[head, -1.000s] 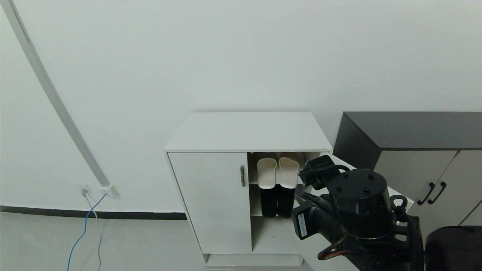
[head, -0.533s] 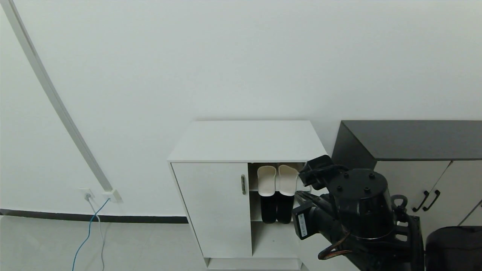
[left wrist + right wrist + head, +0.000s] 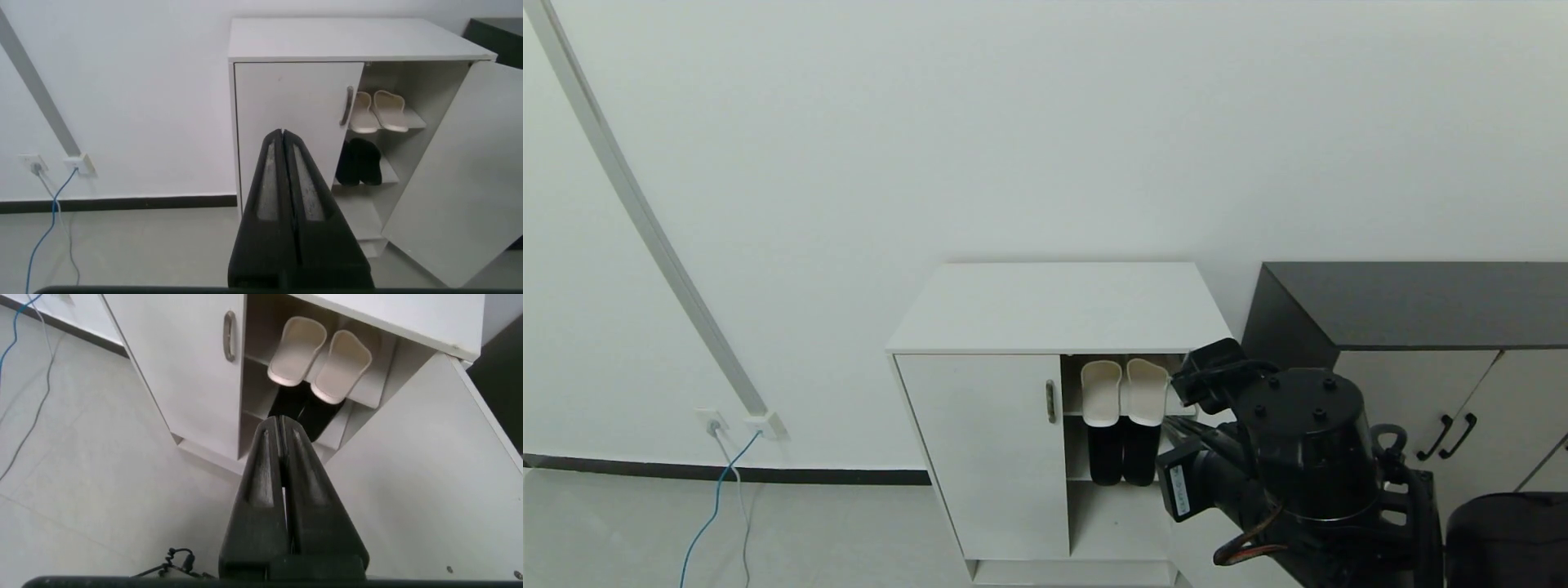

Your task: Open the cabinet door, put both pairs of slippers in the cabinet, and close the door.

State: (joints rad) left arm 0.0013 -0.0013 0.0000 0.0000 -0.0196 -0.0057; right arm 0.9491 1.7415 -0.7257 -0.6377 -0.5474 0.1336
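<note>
White cabinet (image 3: 1054, 306) stands on grey floor (image 3: 809, 531) against a white wall (image 3: 1013, 122), its right door (image 3: 458, 163) open. White slippers (image 3: 1125, 392) sit on the upper shelf, black slippers (image 3: 1123, 453) below. Left gripper (image 3: 283, 135) and right gripper (image 3: 280, 422) are closed, empty.

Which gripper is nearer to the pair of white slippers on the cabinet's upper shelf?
Right. The right gripper hangs close before the pair of white slippers, beside the open white cabinet door; the left gripper stands farther back.
</note>
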